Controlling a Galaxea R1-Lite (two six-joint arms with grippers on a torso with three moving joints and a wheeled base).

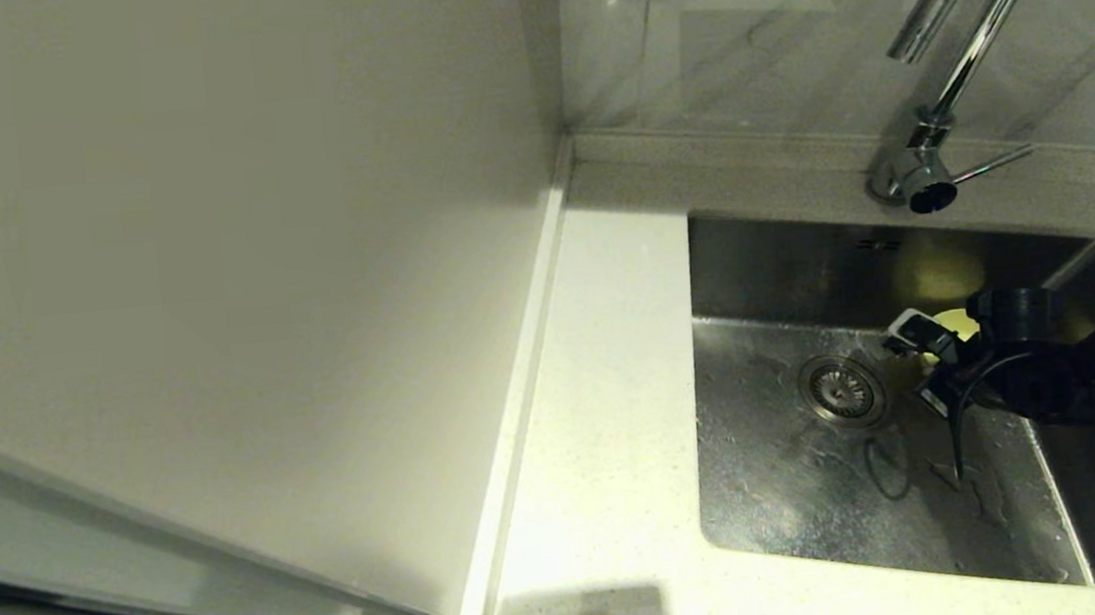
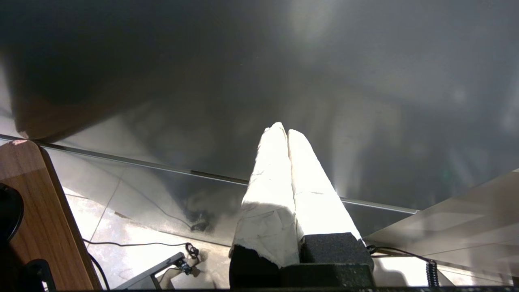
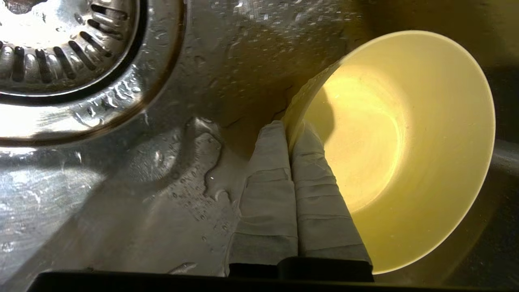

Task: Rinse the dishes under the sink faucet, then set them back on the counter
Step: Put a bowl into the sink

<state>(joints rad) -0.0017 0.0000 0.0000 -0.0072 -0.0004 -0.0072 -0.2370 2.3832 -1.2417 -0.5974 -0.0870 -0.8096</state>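
Observation:
My right gripper [image 3: 290, 126] is down inside the sink [image 1: 797, 494], shut on the rim of the yellow bowl [image 3: 405, 154], one finger inside it and one outside. From the head, only a sliver of that yellow bowl [image 1: 954, 321] shows behind the gripper's black body, right of the drain strainer [image 1: 841, 389]. The bowl hangs tilted just above the wet basin floor. The chrome faucet [image 1: 969, 46] arches over the back of the sink; no water runs from it. The pink and grey-blue bowls are out of view. My left gripper [image 2: 284, 132] is shut on nothing, parked low beside a metal panel.
The white speckled counter [image 1: 608, 412] runs left of the sink, with its raised rim along the wall. An off-white vertical panel [image 1: 219, 239] fills the left side. The faucet's thin lever [image 1: 991, 165] sticks out to the right. Water drops lie around the strainer [image 3: 61, 44].

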